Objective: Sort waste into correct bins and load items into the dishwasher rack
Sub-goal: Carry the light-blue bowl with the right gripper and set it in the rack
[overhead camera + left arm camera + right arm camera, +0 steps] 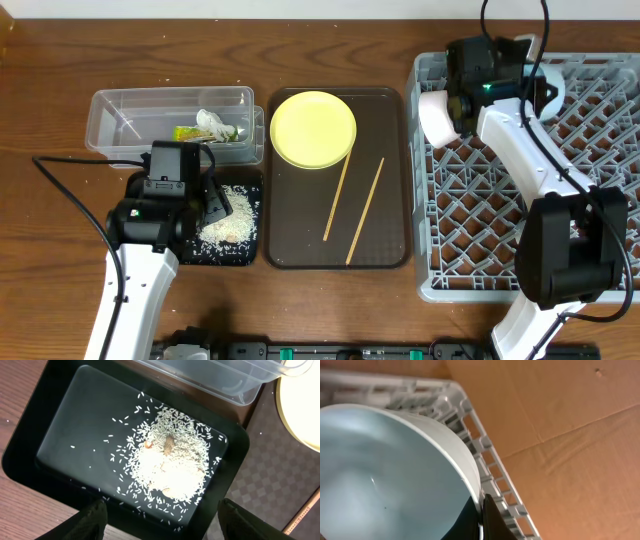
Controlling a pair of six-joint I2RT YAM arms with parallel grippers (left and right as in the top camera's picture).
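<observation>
Snack wrapper [188,132] and white scrap [208,121] are lying in the clear tub [120,105] at far left, dry rubbish kept apart from food. Just in front, the rice grains [170,465] are sitting heaped in the black tray [60,435], a few scattered round the pile. I'm hovering my left gripper [162,520] over that tray, fingers [92,517] spread wide and holding nothing, so I'm judging the waste part done. In the middle, the yellow plate [313,130] and two chopsticks [337,200] are waiting on the brown tray [390,250], not yet loaded. On the right, I'm pinching a pale bowl [385,475] with my right gripper [481,515], fingers clamped over its rim, one inside and one outside. I'm holding it tipped on edge at the far side of the dishwasher rack [450,250], probably so it slots between the pegs. I can't tell whether it is the white bowl or the blue one.
</observation>
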